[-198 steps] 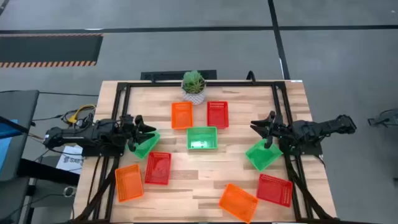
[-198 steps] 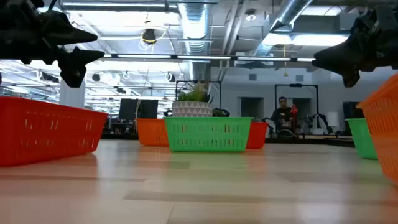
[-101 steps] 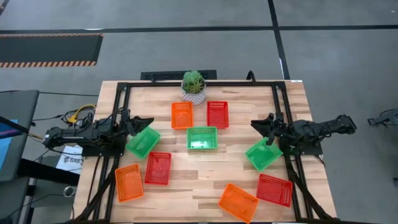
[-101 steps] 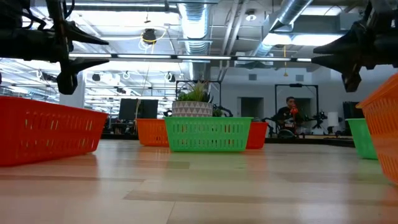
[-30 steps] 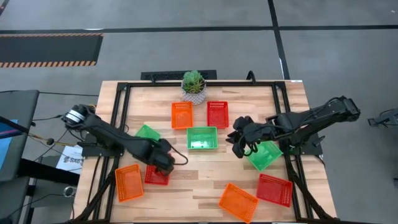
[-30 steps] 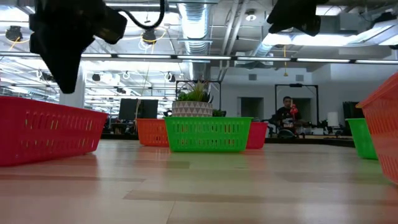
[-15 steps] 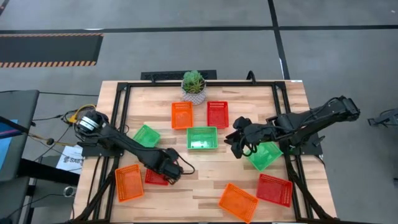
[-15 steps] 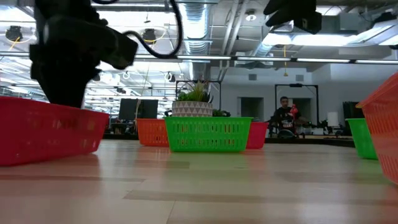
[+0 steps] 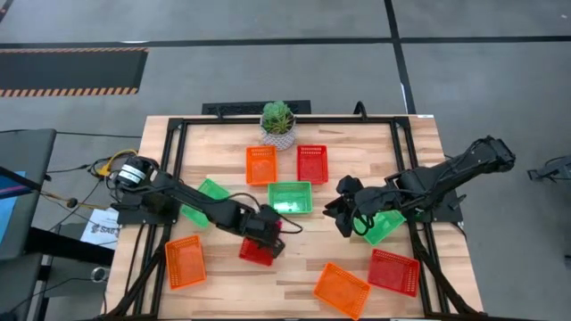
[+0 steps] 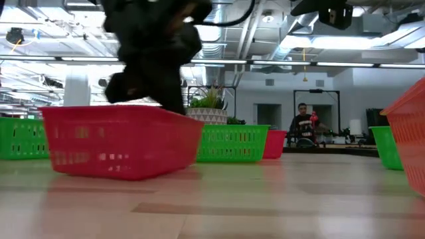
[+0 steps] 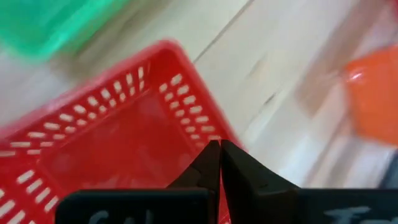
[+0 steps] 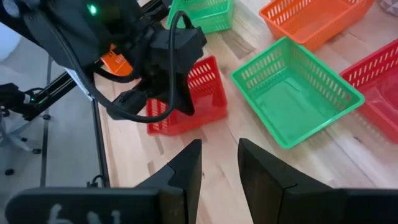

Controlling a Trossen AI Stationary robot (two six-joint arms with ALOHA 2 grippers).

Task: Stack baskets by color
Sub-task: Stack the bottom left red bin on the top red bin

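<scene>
**Left arm clamped on a red basket, right arm hovering open**

Left gripper [image 9: 268, 234] sits mid-table, fingers pinched together on the wall of a red basket [image 9: 259, 251]. In the left wrist view the fingertips [image 11: 219, 163] meet over the basket's rim, mesh wall on one side. In the low view that basket [image 10: 119, 141] looks tilted, one end seemingly off the wood; cannot tell for sure.

Right gripper [image 9: 343, 214] hangs above the table just right of the centre green basket [image 9: 291, 198], fingers apart, nothing between them. Right wrist view looks down past the fingers [image 12: 185, 168] at the held basket and the centre green one.

Other baskets, all apart, none stacked:
- orange [image 9: 260, 165] and red [image 9: 312, 164] side by side at the back, in front of the potted plant [image 9: 278, 123]
- green [image 9: 208, 193] at left, partly under the left arm
- orange [image 9: 185, 261] front left
- green [image 9: 385, 225] under the right arm
- red [image 9: 393, 271] and orange [image 9: 342, 290] front right, near each other

A person [image 10: 303, 124] sits in the room behind the table.
</scene>
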